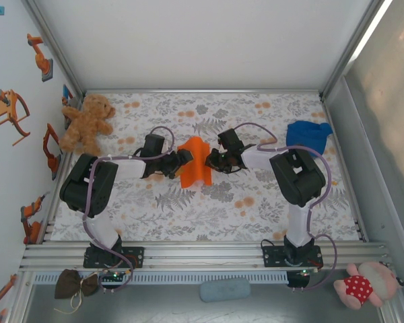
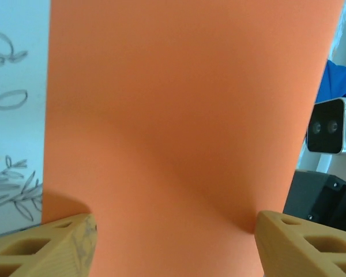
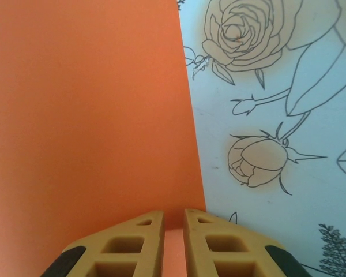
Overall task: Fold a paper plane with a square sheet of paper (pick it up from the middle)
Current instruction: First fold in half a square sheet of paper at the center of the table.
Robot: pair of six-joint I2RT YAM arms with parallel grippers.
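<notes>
item under inspection: the square sheet of paper (image 1: 194,163), bright orange. location: middle of the bench (image 1: 256,202), between the two pincers, which face each other from either side. in the top view the sheet is bent rather than lying flat; whether its lower edge touches the bench cannot be told.

left pincer (image 1: 182,160): at the sheet's left edge. in the left wrist view the left pincer (image 2: 173,231) has its tan fingers (image 2: 57,239) set wide apart near the bottom corners of the frame. the sheet (image 2: 184,127) spans the gap between them and reaches past it on the left. a soft diagonal shadow crosses the paper. no clamping seen; jaws wide.

right pincer (image 1: 209,161): at the sheet's right edge. in the right wrist view the right pincer (image 3: 173,222) has its fingers (image 3: 141,242) drawn narrow, with a thin strip of orange between them. the sheet (image 3: 86,115) runs up and to the left from the grip; it is held by its edge. the floral bench cover (image 3: 265,115) lies to the right of it.

other items: teddy bear (image 1: 87,124) at the far left of the bench, blue cloth (image 1: 308,134) at the far right, both well apart from the sheet. the blue cloth (image 2: 337,81) also sits behind the right arm's camera (image 2: 331,126) in the left wrist view.
</notes>
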